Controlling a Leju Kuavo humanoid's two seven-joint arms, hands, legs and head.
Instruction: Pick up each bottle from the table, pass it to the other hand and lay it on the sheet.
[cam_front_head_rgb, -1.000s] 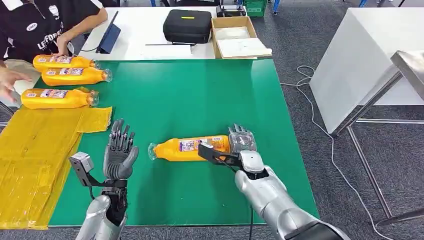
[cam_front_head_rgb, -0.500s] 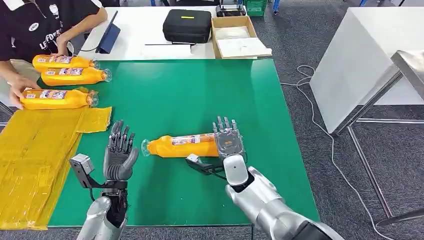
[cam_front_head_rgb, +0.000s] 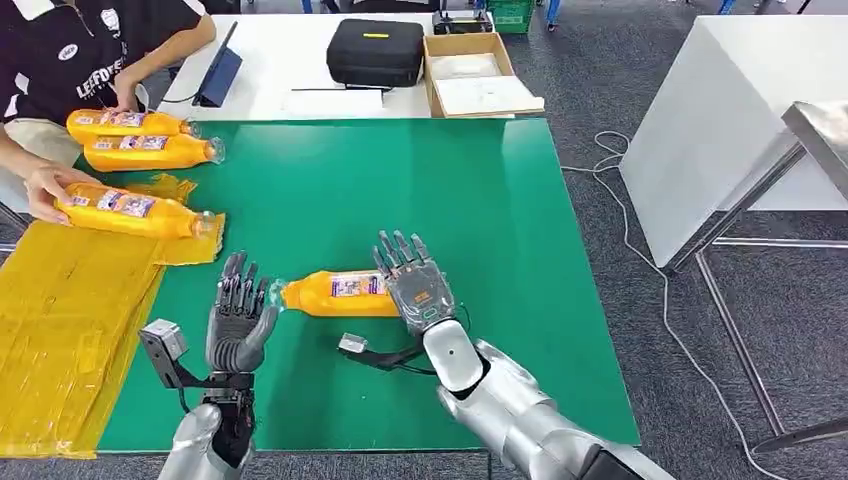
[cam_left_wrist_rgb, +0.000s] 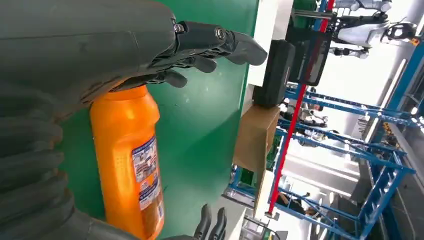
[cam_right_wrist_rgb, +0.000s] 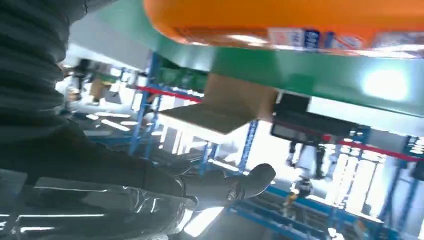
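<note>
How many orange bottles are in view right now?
4. One is on the table near the left hand; two lie at the table's far-left; a person holds one over the yellow sheet.

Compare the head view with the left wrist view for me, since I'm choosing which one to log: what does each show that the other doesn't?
Head view alone: the yellow sheet, a person's hand on a bottle at its edge, two more bottles behind, and the right hand with its fingers spread at the near bottle's base.
Left wrist view alone: blue racks beyond the tables.
Both: the near orange bottle on the green table, the left hand at its cap end, the black case and the cardboard box.
</note>
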